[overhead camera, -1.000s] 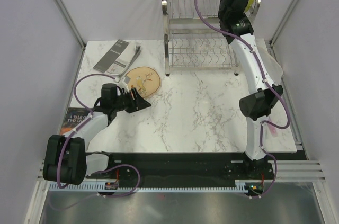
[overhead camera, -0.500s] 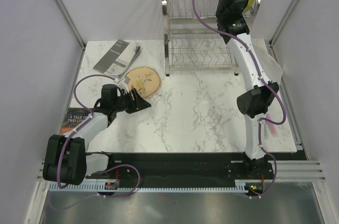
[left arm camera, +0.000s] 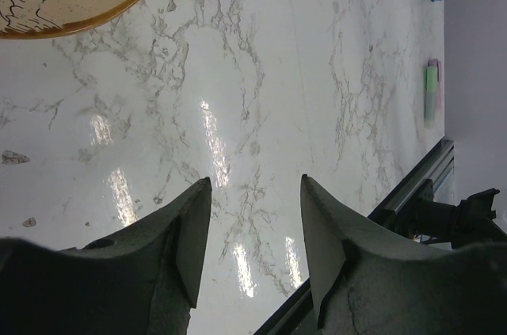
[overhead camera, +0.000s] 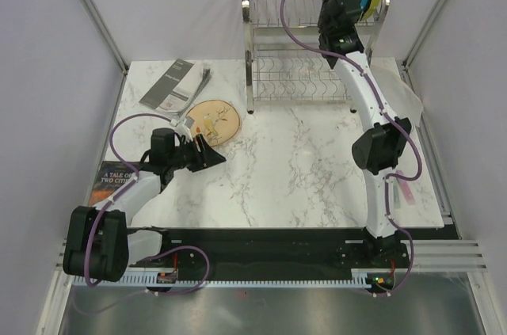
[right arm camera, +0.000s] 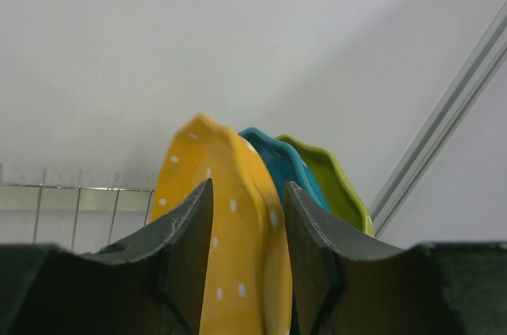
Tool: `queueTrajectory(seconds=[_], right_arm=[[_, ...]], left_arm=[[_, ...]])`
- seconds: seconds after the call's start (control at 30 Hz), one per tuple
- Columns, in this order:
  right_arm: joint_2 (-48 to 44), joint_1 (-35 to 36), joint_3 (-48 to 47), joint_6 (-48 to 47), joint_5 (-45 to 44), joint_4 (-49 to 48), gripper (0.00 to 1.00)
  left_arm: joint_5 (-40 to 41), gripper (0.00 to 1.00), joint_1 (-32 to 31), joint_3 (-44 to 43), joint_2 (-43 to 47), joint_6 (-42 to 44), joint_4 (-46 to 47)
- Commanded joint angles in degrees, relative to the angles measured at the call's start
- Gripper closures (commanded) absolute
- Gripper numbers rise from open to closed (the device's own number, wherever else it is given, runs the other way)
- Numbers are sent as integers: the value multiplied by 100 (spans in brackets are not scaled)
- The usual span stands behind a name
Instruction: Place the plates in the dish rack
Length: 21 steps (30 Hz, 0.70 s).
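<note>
Three scalloped, dotted plates (right arm camera: pixel 242 216) stand in the shiny wire dish rack (overhead camera: pixel 289 74); both jaws parted.

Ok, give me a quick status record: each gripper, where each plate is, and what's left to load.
left gripper: open, empty, low over the table near the tan plate
right gripper: up at the dish rack top tier, fingers either side of the orange plate; grip unclear
orange plate: upright, nearest the right wrist camera
teal plate: upright, just behind the orange one
lime plate: upright, behind the teal one
tan plate: flat on the table, left of the rack
left to load: tan plate
</note>
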State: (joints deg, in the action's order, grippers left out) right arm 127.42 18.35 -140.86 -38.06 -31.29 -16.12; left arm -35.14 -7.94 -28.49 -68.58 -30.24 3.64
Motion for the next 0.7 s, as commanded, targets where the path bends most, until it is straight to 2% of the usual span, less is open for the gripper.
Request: queueTrajectory(seconds=[0.0,0.3,0.47,0.57,0.6,0.67], right_arm=[[-963,274,311,-333,290,-594,51],[-1746,538,779,-737,184,-761,50],[-2360,635,937,-458,9,-744,49],[-2852,644,1121,315,131,53,45],[-3010,644,1452,535,428,613,43],[-3634,644,2068,1087,920,1082,41]], left_arm=[[-125,44,30,-25,125,-88,295],[-196,44,30,-95,230,-123,375],[85,43,56,-516,178,456,146],[349,43,109,-1341,-400,826,-266],[402,43,144,-1596,-594,888,-685],[490,44,266,-2238,-1130,1011,-952]])
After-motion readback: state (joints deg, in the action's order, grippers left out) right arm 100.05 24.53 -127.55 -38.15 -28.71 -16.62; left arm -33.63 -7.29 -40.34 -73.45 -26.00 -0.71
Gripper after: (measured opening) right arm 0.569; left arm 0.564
